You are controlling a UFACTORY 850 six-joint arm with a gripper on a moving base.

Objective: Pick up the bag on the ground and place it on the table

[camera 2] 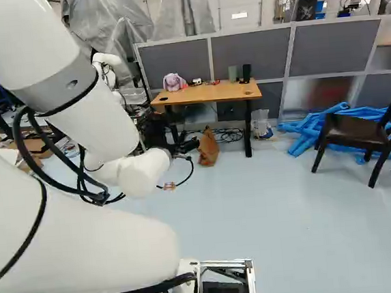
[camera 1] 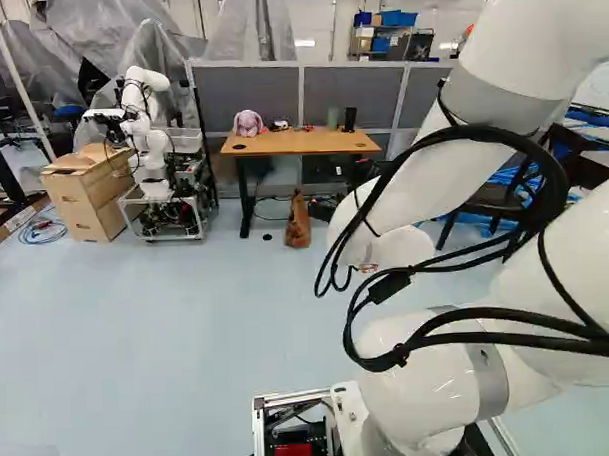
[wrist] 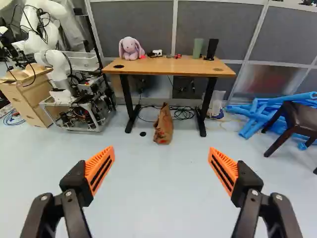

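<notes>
Part of my black gripper (camera 2: 184, 145) shows beyond the white arm in the right base view, its fingertips not clear there. In the wrist view the gripper (wrist: 161, 166) stands wide open with nothing between its orange pads. The brown bag (camera 1: 297, 223) (camera 2: 208, 147) (wrist: 163, 126) stands upright on the floor, well ahead of the gripper and roughly in line with its gap. Just behind the bag is the wooden table (camera 1: 301, 141) (camera 2: 208, 92) (wrist: 168, 67), whose black legs stand on either side of it.
A pink plush rabbit (wrist: 131, 48), a green object (wrist: 197, 48) and a black object (wrist: 211, 49) stand on the table. Cables (wrist: 183, 113) lie beneath it. Another robot (camera 1: 146, 133) on a cart stands beside wooden boxes (camera 1: 88, 191). Blue tubes (camera 2: 304, 133) and a dark chair (camera 2: 355, 129) are opposite.
</notes>
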